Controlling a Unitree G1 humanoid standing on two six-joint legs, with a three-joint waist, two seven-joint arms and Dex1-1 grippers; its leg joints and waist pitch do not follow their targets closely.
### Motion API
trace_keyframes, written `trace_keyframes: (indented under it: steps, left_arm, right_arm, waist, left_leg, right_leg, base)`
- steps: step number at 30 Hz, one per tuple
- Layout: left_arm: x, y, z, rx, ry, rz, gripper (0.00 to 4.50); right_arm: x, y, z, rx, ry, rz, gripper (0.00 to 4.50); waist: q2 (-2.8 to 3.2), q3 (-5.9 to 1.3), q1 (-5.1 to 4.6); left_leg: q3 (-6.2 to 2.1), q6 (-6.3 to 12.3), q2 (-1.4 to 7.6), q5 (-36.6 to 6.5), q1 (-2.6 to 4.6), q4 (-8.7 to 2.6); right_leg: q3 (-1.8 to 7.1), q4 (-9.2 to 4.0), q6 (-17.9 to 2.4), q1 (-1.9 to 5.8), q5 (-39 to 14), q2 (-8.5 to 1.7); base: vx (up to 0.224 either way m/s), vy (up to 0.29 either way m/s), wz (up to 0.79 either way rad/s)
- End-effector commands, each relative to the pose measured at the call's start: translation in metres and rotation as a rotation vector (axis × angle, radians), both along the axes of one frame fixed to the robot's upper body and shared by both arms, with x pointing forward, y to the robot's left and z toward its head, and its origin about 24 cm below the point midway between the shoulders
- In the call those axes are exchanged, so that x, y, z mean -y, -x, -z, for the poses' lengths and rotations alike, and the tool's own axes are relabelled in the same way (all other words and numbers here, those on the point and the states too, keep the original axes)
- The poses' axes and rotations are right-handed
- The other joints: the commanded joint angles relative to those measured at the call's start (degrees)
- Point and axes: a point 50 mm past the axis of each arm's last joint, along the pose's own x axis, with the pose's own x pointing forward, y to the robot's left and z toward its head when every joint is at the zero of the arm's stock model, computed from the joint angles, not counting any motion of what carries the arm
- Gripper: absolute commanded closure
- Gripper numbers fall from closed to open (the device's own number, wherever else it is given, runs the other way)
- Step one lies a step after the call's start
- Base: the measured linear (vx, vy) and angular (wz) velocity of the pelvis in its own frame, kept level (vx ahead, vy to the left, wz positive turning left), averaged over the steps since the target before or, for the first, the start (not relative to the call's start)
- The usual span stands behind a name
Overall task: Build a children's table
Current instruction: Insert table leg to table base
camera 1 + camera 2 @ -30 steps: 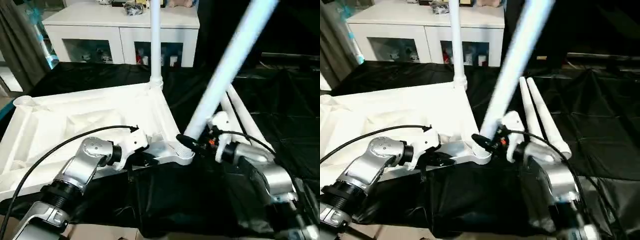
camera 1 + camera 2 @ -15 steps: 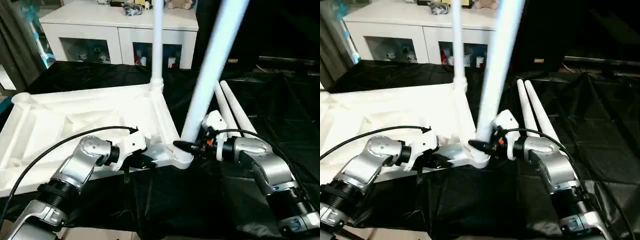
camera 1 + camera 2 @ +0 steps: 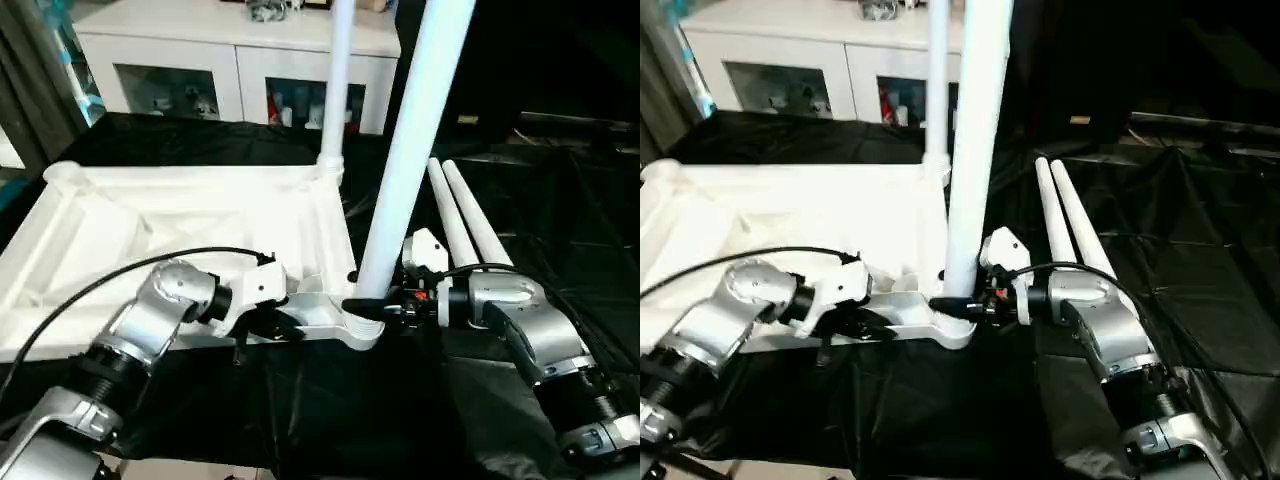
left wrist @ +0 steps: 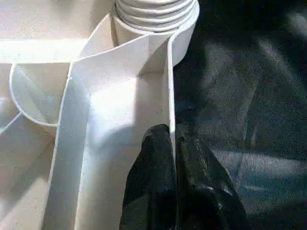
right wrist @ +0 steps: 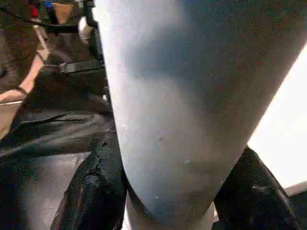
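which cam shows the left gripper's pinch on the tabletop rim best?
Left wrist view: both black fingers straddle the thin white rim of the tabletop, shut on it. The eye views show the left gripper side-on at that edge, its contact hidden.

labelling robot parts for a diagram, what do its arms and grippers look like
Both silver metal forearms, left and right, are rounded cylinders with ribbed black collars nearer the body. White housings sit at the wrists. A thin black cable loops over each. The left gripper and right gripper each have two matte black fingers, with small orange-red detail beside the right one.
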Motion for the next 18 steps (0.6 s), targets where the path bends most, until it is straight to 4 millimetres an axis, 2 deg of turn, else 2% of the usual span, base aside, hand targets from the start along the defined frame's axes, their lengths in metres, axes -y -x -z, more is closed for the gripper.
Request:
trace_keyframes:
  steps: [1, 3, 7, 9, 10, 11, 12, 13, 14, 16, 17, 18]
  left_arm:
    - [0.009, -0.001, -0.011, 0.025, -0.003, 0.071, 4.50]
    - [0.008, -0.002, -0.012, 0.028, 0.002, 0.056, 4.50]
    - [0.008, -0.008, -0.014, 0.058, 0.023, -0.007, 4.50]
    - [0.010, -0.011, -0.017, 0.073, 0.045, -0.056, 4.50]
    - [0.010, -0.011, -0.017, 0.073, 0.045, -0.056, 4.50]
    - [0.010, -0.015, -0.020, 0.087, 0.061, -0.122, 4.50]
    - [0.012, -0.018, -0.023, 0.092, 0.080, -0.169, 4.50]
    - [0.013, -0.020, -0.025, 0.092, 0.092, -0.199, 4.50]
    - [0.014, -0.020, -0.026, 0.091, 0.098, -0.215, 4.50]
    - [0.016, -0.021, -0.029, 0.096, 0.096, -0.247, 4.50]
    - [0.017, -0.022, -0.030, 0.098, 0.098, -0.267, 4.50]
    - [0.018, -0.023, -0.031, 0.099, 0.099, -0.288, 4.50]
  right_arm:
    - [0.001, 0.018, 0.041, -0.181, 0.100, -0.041, 2.61]
    - [0.001, 0.017, 0.041, -0.175, 0.101, -0.032, 2.61]
    - [-0.002, 0.008, 0.043, -0.138, 0.101, 0.082, 2.61]
    - [-0.001, 0.000, 0.045, -0.112, 0.108, 0.186, 2.61]
    - [-0.001, 0.000, 0.045, -0.112, 0.108, 0.186, 2.61]
    - [0.000, -0.006, 0.047, -0.097, 0.113, 0.276, 2.61]
    - [0.001, -0.011, 0.049, -0.090, 0.117, 0.345, 2.61]
    - [0.001, -0.014, 0.050, -0.093, 0.118, 0.395, 2.61]
    - [0.001, -0.015, 0.051, -0.097, 0.118, 0.425, 2.61]
    - [0.000, -0.019, 0.054, -0.108, 0.127, 0.493, 2.61]
    - [-0.002, -0.021, 0.056, -0.111, 0.131, 0.522, 2.61]
    - [-0.003, -0.022, 0.057, -0.115, 0.134, 0.546, 2.61]
  waist:
    - [0.67, -1.42, -0.03]
    - [0.55, -1.32, 0.00]
    - [0.36, -0.72, -0.12]
    - [0.29, 0.01, -0.45]
    - [0.29, 0.01, -0.45]
    - [0.22, 0.33, -0.63]
    - [0.31, 0.51, -0.88]
    - [0.36, 0.57, -1.04]
    - [0.50, 0.71, -1.33]
    - [1.17, 1.06, -1.93]
    - [1.48, 1.18, -1.95]
    - [1.79, 1.61, -2.32]
  left_leg:
    - [-0.62, 0.63, 1.81, -23.35, 1.10, -4.98]
    - [-0.57, 0.67, 1.80, -23.27, 1.14, -4.97]
    - [-0.71, 0.06, 1.71, -25.34, 1.31, -5.16]
    - [-1.22, -0.93, 1.49, -29.46, 1.82, -5.25]
    - [-1.22, -0.93, 1.49, -29.46, 1.82, -5.25]
    - [-1.68, -1.43, 1.38, -30.83, 2.05, -5.21]
    - [-1.94, -1.66, 1.31, -31.25, 2.12, -5.33]
    - [-2.05, -1.80, 1.28, -31.64, 2.11, -5.39]
    - [-2.43, -2.10, 1.33, -32.50, 1.80, -5.76]
    - [-3.10, -2.19, 1.63, -36.99, 1.68, -6.44]
    - [-3.24, -2.31, 1.76, -38.35, 1.88, -6.62]
    - [-3.49, -2.51, 1.93, -41.61, 2.24, -6.97]
  right_leg:
    - [2.63, -4.71, -11.69, 1.34, -19.06, -3.28]
    - [2.69, -4.74, -11.73, 1.37, -19.80, -3.40]
    - [2.70, -5.37, -10.29, 1.01, -26.29, -3.68]
    - [2.36, -6.43, -7.30, 0.52, -36.66, -4.00]
    - [2.36, -6.43, -7.30, 0.52, -36.66, -4.00]
    - [1.98, -7.19, -4.93, 0.34, -42.43, -4.27]
    - [1.54, -7.54, -4.28, 0.42, -43.65, -4.28]
    - [1.26, -7.67, -4.07, 0.52, -43.92, -4.24]
    - [0.67, -7.71, -3.90, 1.02, -43.04, -4.21]
    - [-0.62, -7.96, -3.86, 1.77, -39.46, -3.98]
    - [-0.89, -7.98, -4.08, 1.80, -38.60, -3.98]
    - [-1.53, -8.17, -4.41, 1.73, -37.18, -3.81]
  base:
    - [0.000, 0.000, 0.00]
    - [0.000, 0.000, 0.00]
    - [0.000, 0.000, 0.00]
    - [0.000, 0.000, 0.00]
    - [-0.053, -0.012, -0.07]
    - [-0.066, 0.000, -0.12]
    - [-0.066, 0.000, -0.12]
    - [-0.065, 0.017, -0.15]
    - [-0.067, 0.034, -0.22]
    - [-0.066, 0.041, -0.24]
    - [-0.058, 0.050, -0.20]
    - [-0.058, 0.050, -0.20]
